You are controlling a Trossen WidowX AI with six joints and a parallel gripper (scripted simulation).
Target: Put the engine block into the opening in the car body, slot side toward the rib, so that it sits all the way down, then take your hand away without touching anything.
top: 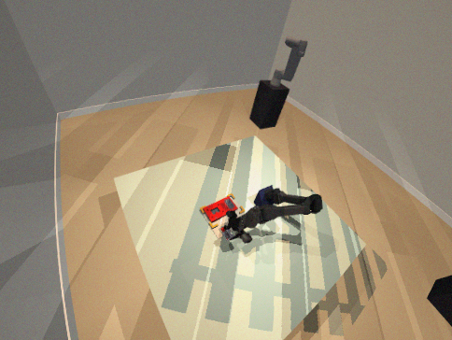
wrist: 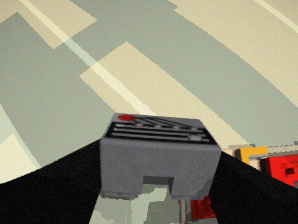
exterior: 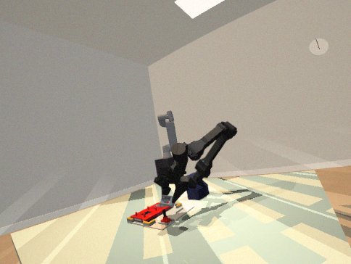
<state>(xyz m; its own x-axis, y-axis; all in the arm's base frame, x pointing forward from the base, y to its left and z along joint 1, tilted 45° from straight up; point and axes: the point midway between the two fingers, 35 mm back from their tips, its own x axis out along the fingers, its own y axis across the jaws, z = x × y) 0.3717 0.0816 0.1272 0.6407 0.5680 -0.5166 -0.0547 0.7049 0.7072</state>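
Observation:
The grey engine block (wrist: 160, 162) (exterior: 166, 200) has a black-striped top with a red dot and a notch in its lower edge in the wrist view. My gripper (wrist: 156, 149) (exterior: 170, 198) (top: 230, 232) is shut on it, one dark finger at each side. The red car body (top: 221, 205) (exterior: 139, 217) (wrist: 276, 175) lies flat with a dark opening near its middle. In the exterior view the block appears near the car body's right end; in the wrist view it is left of the body. Contact between them cannot be told. The rib is not distinguishable.
Yellow corner brackets (top: 214, 225) (exterior: 149, 223) (wrist: 253, 151) surround the car body. A small red part (exterior: 165, 220) stands beside it, close to the gripper. A dark blue box (top: 264, 195) (exterior: 198, 191) is near the arm's base. A grey arm on a black pedestal (top: 269, 105) stands farther back.

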